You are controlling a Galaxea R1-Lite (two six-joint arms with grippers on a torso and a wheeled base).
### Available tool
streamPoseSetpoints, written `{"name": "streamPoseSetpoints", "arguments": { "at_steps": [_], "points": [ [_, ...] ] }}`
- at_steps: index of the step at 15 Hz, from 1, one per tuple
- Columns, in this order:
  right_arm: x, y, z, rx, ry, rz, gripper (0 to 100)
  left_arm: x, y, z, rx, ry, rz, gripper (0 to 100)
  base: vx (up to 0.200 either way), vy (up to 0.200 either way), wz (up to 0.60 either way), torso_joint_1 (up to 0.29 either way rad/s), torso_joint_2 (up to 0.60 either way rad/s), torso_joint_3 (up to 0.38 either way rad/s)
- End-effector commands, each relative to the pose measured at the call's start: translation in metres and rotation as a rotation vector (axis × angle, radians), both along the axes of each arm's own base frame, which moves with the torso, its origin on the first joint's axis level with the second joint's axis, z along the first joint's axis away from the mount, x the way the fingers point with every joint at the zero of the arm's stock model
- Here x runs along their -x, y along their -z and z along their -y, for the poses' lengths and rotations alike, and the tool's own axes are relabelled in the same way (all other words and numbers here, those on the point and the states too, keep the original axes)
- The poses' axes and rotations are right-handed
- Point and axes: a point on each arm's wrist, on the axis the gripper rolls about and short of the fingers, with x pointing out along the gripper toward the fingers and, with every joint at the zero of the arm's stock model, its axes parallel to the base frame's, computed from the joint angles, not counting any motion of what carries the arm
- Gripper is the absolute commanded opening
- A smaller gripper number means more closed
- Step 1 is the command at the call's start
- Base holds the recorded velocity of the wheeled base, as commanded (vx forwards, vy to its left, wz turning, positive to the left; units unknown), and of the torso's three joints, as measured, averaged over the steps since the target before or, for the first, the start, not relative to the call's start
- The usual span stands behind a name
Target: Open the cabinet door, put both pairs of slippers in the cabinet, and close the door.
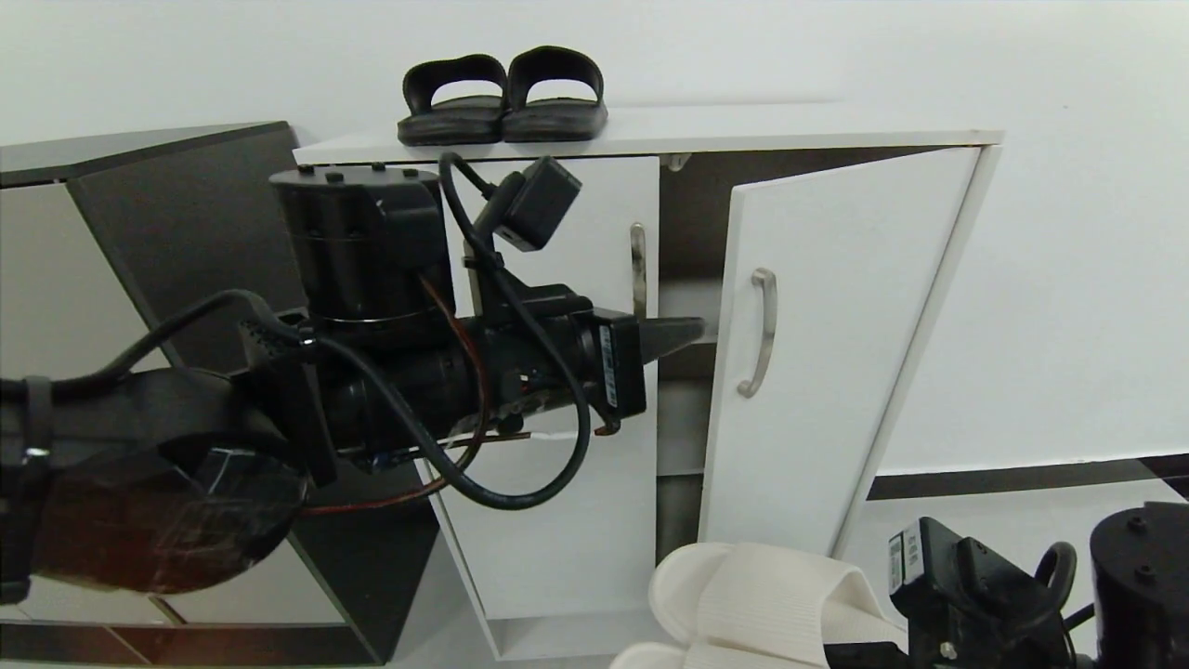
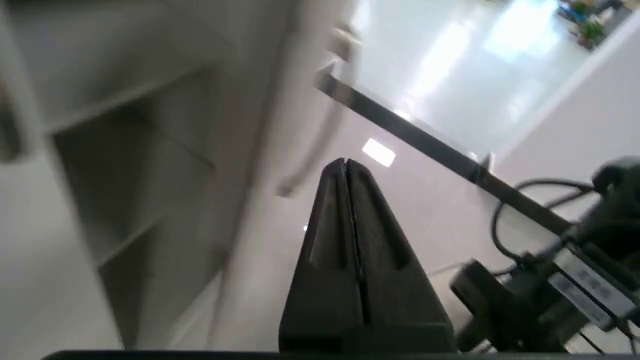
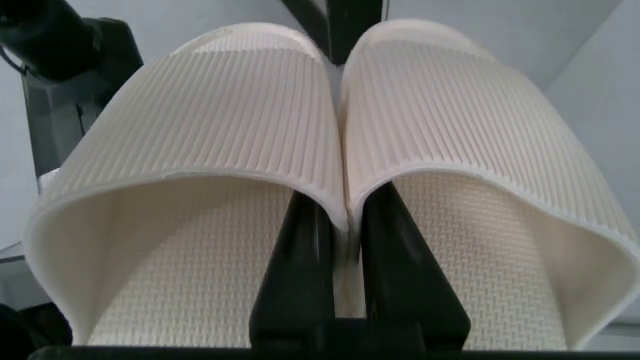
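Head view: closed left claw point(image 1: 695, 327) at open door point(image 1: 836, 372) edge; right claw point(image 3: 338, 25) clamps slippers point(image 1: 762, 595).

- cabinet door point(image 1: 836, 353): smooth matt white panel, looks like laminate
- door handle point(image 1: 764, 332): brushed metal, soft sheen
- black slippers point(image 1: 503, 98), upper middle: matt, rubbery
- cream slippers point(image 3: 230, 120): ribbed straps, bumpy patterned footbeds, foamy look
- left gripper point(image 2: 345, 170): matt black plastic
- floor point(image 2: 480, 60): pretty glossy, reflective

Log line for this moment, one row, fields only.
right cabinet door: open | left gripper: shut, empty, at door gap | right gripper: shut on white slippers | black slippers: on top of cabinet
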Motion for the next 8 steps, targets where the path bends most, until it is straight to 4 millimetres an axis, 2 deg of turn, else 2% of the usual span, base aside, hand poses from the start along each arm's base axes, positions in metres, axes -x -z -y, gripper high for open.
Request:
{"name": "streamPoseSetpoints", "arguments": {
  "at_steps": [1, 4, 8],
  "points": [
    [0.001, 0.000, 0.001, 0.000, -0.003, 0.000, 0, -0.008, -0.006, -0.004, 0.013, -0.020, 0.012, 0, 0.000, 0.000, 0.00, 0.000, 0.00, 0.000],
    [0.016, -0.002, 0.000, -0.006, -0.064, 0.005, 0, -0.037, 0.000, 0.018, 0.014, -0.022, 0.013, 0, 0.000, 0.000, 0.00, 0.000, 0.00, 0.000],
    [0.016, 0.001, 0.000, 0.015, -0.066, -0.009, 0, -0.068, 0.011, 0.044, 0.015, -0.020, 0.016, 0, 0.000, 0.000, 0.00, 0.000, 0.00, 0.000]
  ]
}}
